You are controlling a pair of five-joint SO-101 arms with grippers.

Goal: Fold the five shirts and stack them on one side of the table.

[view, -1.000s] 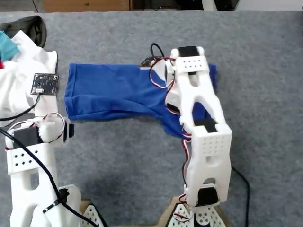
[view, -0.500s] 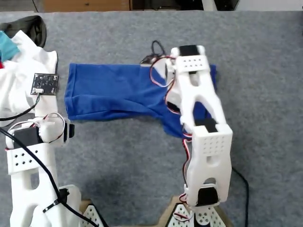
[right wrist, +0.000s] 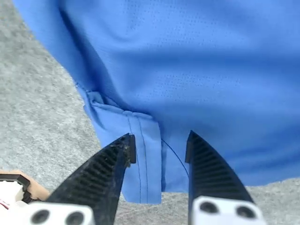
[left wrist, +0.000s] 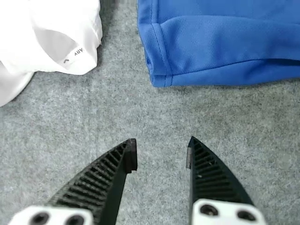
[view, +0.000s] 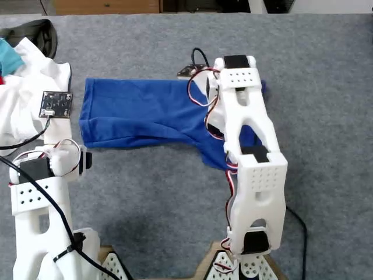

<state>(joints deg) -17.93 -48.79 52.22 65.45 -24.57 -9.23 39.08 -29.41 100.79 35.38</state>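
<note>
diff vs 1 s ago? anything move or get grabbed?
The right arm crept slightly farther out and to its right over the blue shirt. Its hand is open above the cloth, with nothing grabbed. The blue shirt, the white shirt and the left arm stayed as they were.

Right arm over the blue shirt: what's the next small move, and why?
Probably lower the right gripper and shut it on the hem of the blue shirt. Its jaws stand open with that stitched edge showing between them, lying on the table, and nothing is gripped yet.
</note>
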